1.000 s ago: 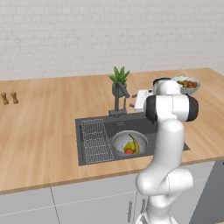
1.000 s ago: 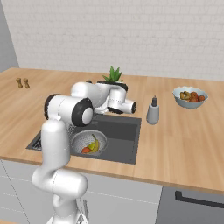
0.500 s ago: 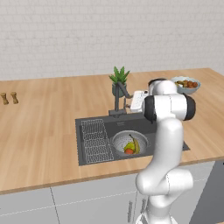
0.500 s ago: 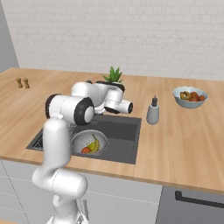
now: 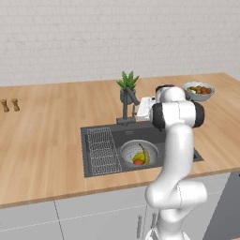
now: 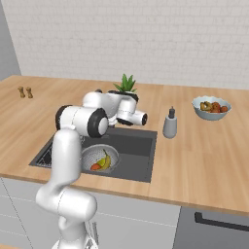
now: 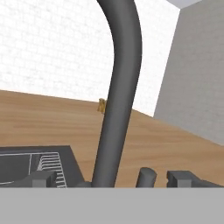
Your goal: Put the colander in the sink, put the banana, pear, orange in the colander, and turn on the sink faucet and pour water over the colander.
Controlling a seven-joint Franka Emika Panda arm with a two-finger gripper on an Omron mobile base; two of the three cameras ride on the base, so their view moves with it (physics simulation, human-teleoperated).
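The colander (image 5: 139, 153) sits at the centre of the left base view, inside the sink (image 5: 96, 134), and we see the banana (image 5: 145, 154), a yellow-green pear (image 5: 138, 157) and the orange (image 5: 138, 161) in it. The sink faucet (image 7: 117, 94) rises through the middle of the hand view, between the fingertips (image 7: 41, 178) of our hand (image 7: 111, 179) (spread wide, gripping nothing). A fruit bowl (image 6: 211, 108) stands on the counter (image 6: 204, 146) at the right of the right base view.

Kitchen: wooden counter (image 5: 47, 136) with inset sink (image 5: 185, 151), faucet (image 5: 126, 105), white brick wall (image 5: 93, 37), cabinets (image 5: 70, 220) below
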